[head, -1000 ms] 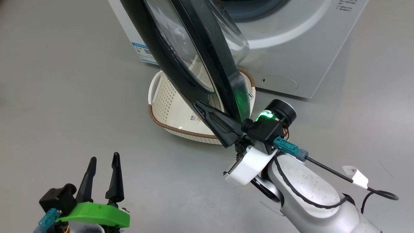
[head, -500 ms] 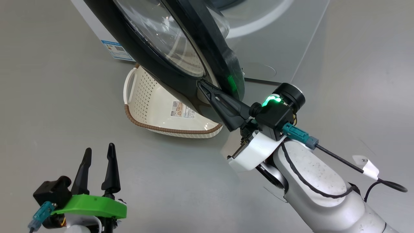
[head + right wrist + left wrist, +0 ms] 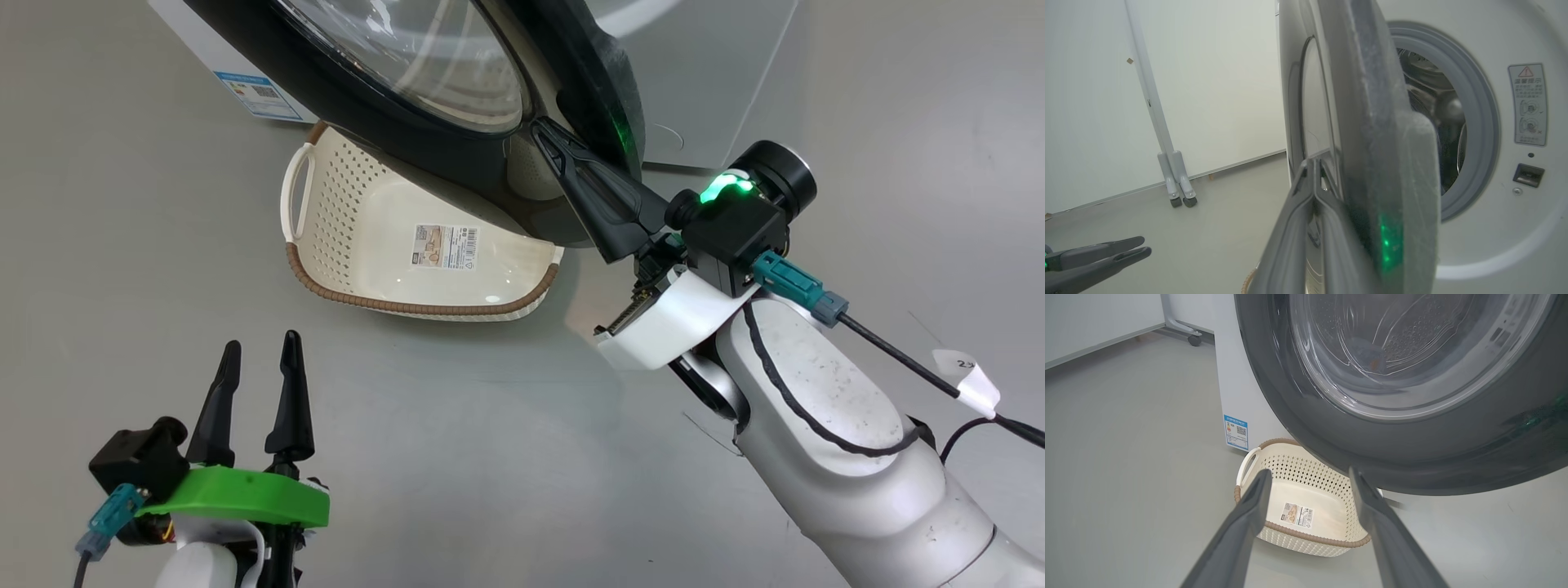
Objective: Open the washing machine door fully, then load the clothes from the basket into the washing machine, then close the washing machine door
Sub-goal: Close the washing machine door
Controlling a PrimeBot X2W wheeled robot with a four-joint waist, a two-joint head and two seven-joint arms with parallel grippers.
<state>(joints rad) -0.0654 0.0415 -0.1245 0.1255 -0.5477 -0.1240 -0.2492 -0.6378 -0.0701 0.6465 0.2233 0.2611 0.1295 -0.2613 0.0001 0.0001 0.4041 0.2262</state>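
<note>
On the head view, my right pincer is pressed together, its tips against the black rim of the washing machine door. The door stands ajar over the basket, which sits on the floor just in front of the washing machine. My left pincer hangs spread, low and well apart. On the left wrist view, its spread fingers frame the basket, with a barcode sticker on its bottom. On the right wrist view, the shut fingers lie along the door's edge, with the steel drum and grey gasket to its right.
</note>
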